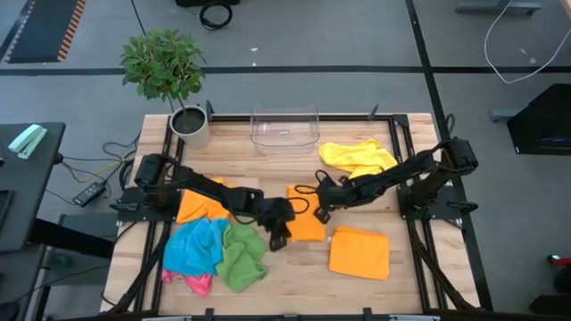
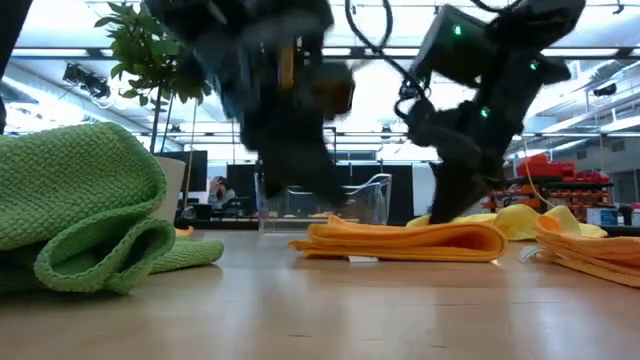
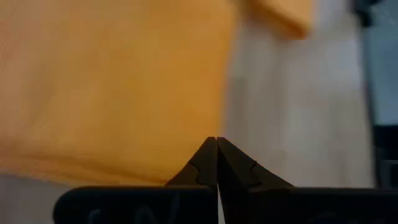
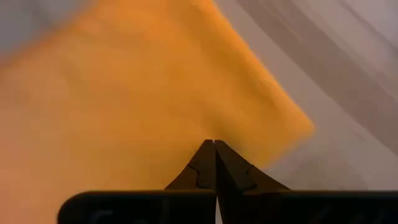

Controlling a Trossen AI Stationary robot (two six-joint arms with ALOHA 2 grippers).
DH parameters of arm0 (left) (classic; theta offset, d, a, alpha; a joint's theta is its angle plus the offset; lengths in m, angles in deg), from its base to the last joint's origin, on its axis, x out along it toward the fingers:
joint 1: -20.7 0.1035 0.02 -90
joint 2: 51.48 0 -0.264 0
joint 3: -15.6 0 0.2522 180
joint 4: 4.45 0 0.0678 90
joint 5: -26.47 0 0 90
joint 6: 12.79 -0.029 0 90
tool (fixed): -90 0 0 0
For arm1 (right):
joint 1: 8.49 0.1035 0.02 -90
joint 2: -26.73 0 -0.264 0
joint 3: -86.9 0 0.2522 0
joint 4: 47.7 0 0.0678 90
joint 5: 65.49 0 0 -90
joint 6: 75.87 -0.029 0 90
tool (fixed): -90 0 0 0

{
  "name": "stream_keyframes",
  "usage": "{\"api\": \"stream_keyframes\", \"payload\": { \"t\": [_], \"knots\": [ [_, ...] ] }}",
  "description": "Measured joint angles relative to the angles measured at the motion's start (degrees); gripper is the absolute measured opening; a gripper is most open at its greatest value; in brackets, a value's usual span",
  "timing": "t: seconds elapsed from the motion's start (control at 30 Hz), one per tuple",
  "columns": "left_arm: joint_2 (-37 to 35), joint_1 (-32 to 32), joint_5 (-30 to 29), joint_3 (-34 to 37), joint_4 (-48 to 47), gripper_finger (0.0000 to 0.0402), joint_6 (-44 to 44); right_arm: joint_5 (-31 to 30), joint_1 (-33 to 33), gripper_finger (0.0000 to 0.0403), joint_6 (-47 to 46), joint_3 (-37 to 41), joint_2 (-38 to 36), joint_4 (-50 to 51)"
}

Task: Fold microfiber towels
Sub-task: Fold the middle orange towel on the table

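Observation:
A folded orange towel (image 1: pixel 305 228) lies flat in the middle of the table. My left gripper (image 1: pixel 279 239) is shut and slants down at the towel's near left edge (image 3: pixel 211 93). My right gripper (image 1: pixel 319 217) is shut and points steeply down over the towel's right part, close to a corner (image 4: pixel 292 127). In the low view the right gripper (image 2: pixel 447 212) reaches down to the top of the folded towel (image 2: pixel 400 240). The left arm there is a dark blur, and its tips cannot be made out. My left gripper has its shut tips (image 3: pixel 216 142) at the orange towel's edge, slanting down from the table's left; whether they touch the cloth I cannot tell. My right gripper has its shut tips (image 4: pixel 214 144) over the towel's top layer near a corner, coming from above and the right; contact cannot be told.
A second folded orange towel (image 1: pixel 359 252) lies near right. A yellow towel (image 1: pixel 357 158) is crumpled far right. An orange towel (image 1: pixel 198 207) lies under the left arm, with blue (image 1: pixel 194 245), green (image 1: pixel 241 259) and pink (image 1: pixel 198 283) ones near left. A clear bin (image 1: pixel 285 129) and potted plant (image 1: pixel 189 123) stand at the back.

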Motion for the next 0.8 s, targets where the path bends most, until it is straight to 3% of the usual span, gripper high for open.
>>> {"api": "stream_keyframes", "payload": {
  "t": [0.2, 0.43, 0.8],
  "knots": [
    [-3.25, 3.94, -9.46, -3.40, -3.59, 0.0007, -5.43, 0.08, 6.77, 0.0001, -3.31, -1.58, -1.93, -0.30],
    [-0.52, 9.94, -8.22, -3.08, -6.69, 0.0008, -9.05, -2.51, 15.56, 0.0001, -9.72, -1.57, 0.11, -5.17],
    [2.69, 14.60, -7.06, -3.11, -7.84, 0.0005, -12.15, -4.02, 18.20, 0.0001, -15.85, -1.65, 6.39, -8.91]
  ]
}}
